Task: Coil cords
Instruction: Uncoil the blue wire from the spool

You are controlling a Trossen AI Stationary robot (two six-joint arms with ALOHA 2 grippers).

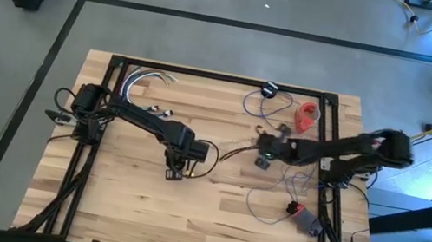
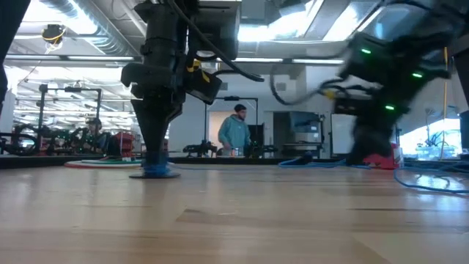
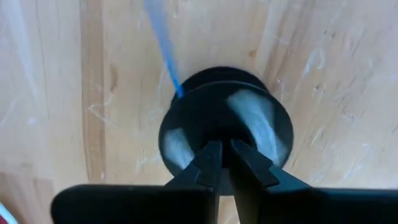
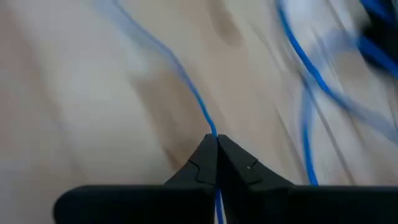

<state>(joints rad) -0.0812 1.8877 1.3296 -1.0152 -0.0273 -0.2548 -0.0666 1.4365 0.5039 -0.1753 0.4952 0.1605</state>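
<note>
The cord (image 4: 186, 87) is trailing limp and light across the table's (image 1: 209, 217) right half. My right gripper (image 4: 216, 140) is pinching it mid-run; my left gripper (image 3: 221, 149) is pressing together on its black disc (image 3: 225, 124) at centre.

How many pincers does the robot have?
2. The left pincer is down on the black disc mid-table; the right pincer, further right, pinches the blue cord.
</note>
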